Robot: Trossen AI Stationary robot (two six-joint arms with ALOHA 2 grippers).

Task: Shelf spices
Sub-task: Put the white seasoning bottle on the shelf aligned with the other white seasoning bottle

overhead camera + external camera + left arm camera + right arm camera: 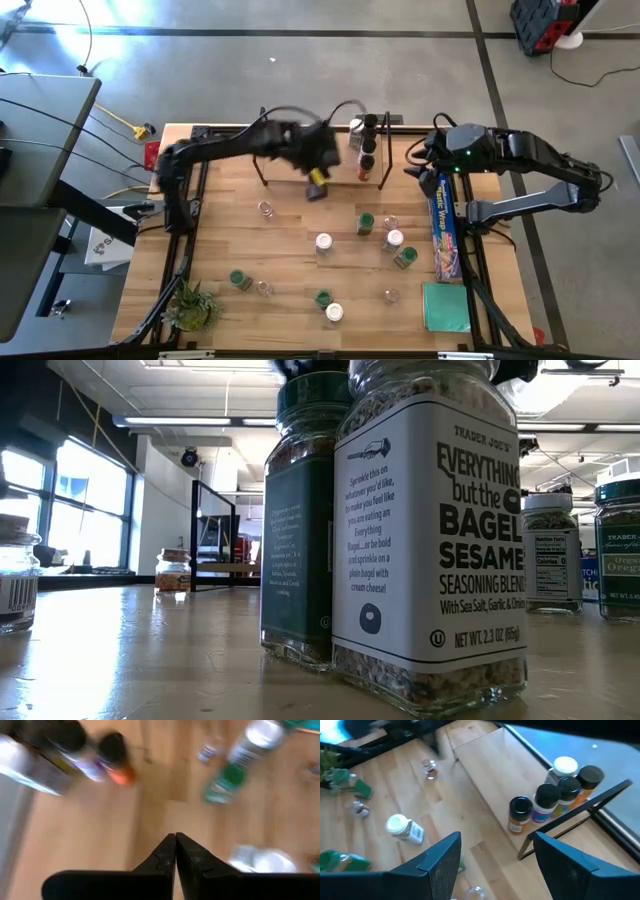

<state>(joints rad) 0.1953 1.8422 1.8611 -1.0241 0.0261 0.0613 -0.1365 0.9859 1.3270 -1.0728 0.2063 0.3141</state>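
The left gripper point(175, 851) hung over the shelf point(300, 150) near the table's point(290, 255) far edge, its fingers pressed together and holding nothing. The right gripper point(495, 865), fingers spread wide and empty, waited beside the shelf's right end, where five jars point(366, 150) stood. Other spice jars point(324, 243) sat scattered across the table in front of the shelf.

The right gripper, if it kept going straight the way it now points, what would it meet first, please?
Probably the shelf: the right gripper, fingers open, aims at its pale board, just beside the jars clustered at one end. Depth is unclear, so it might touch the tabletop in front first.
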